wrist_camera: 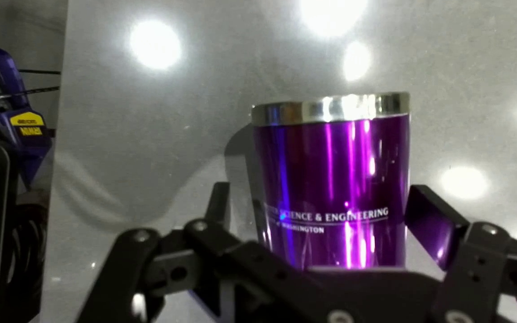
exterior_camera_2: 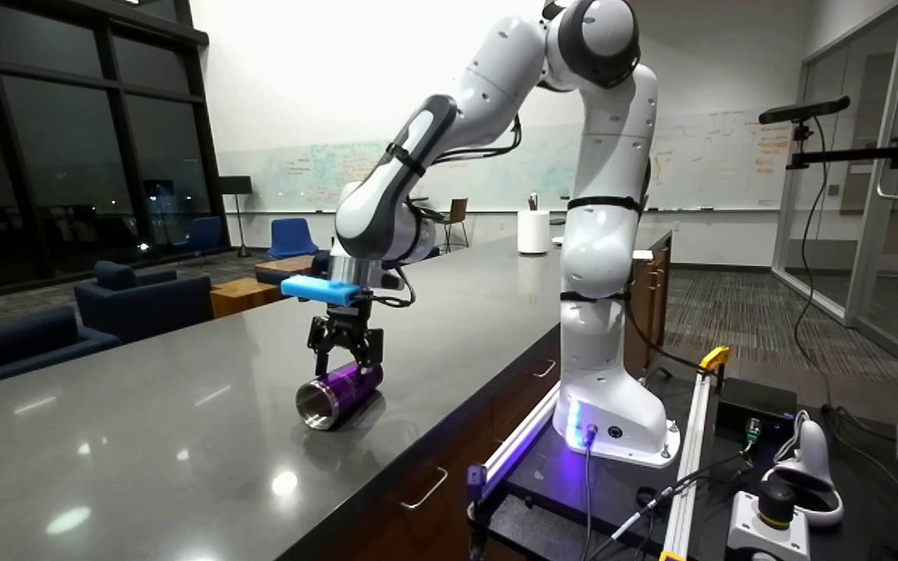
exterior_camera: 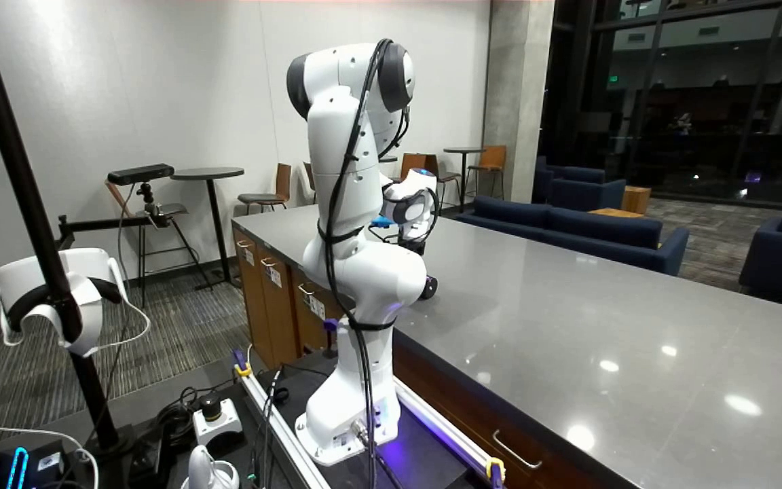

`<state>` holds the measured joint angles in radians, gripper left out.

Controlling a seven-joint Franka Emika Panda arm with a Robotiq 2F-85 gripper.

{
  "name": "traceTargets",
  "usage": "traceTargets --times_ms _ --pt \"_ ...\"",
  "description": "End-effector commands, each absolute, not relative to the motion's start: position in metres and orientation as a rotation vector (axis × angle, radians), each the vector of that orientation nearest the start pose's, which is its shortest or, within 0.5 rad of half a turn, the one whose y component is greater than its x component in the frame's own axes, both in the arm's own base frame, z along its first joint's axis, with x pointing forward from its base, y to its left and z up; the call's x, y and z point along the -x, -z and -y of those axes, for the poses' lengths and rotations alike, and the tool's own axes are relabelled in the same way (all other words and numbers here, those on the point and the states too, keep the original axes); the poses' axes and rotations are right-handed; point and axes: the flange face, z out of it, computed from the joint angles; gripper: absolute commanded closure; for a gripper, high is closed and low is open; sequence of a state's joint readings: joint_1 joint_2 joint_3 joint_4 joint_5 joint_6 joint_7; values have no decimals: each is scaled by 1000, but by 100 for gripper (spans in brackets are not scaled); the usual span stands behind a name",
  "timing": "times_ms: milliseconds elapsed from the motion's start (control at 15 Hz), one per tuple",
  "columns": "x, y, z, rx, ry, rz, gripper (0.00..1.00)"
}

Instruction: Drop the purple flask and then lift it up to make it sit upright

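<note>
Wrist view: my gripper (wrist_camera: 321,211) has its fingers (wrist_camera: 433,226) apart, straddling the purple flask (wrist_camera: 335,170) without clamping it; there is a gap on one side, and whether the opposite finger touches I cannot tell. The flask lies on its side on the tabletop (exterior_camera_2: 184,506), roughly in line with the base-side edge (wrist_camera: 59,112). I judge it stiff and fairly light, but its glossy round wall may slip or roll. I would squeeze across the body by the printed lettering (wrist_camera: 330,217), leaving the silvery rim (wrist_camera: 330,111) free. That edge runs apart from the flask, yet deserves care; away from it the tabletop stretches wide, so I'd tilt it upright over there.
</note>
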<state>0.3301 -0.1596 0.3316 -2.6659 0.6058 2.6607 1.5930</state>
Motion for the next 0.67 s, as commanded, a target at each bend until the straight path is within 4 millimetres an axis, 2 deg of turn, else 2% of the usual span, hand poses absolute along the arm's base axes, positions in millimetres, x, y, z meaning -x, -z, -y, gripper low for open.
traceTargets --times_ms 0,133,400,467,533,600 --pt "-339 -298 -237 2179 -143 -1904 0" --pt "-343 -297 -233 2222 -46 -1924 0" --pt "-358 -309 -228 2288 147 -1959 0" --pt "-360 -311 -229 2316 170 -1948 25" --pt "-361 -312 -231 2337 191 -1942 26" --pt "-362 -313 -232 2355 209 -1938 32"
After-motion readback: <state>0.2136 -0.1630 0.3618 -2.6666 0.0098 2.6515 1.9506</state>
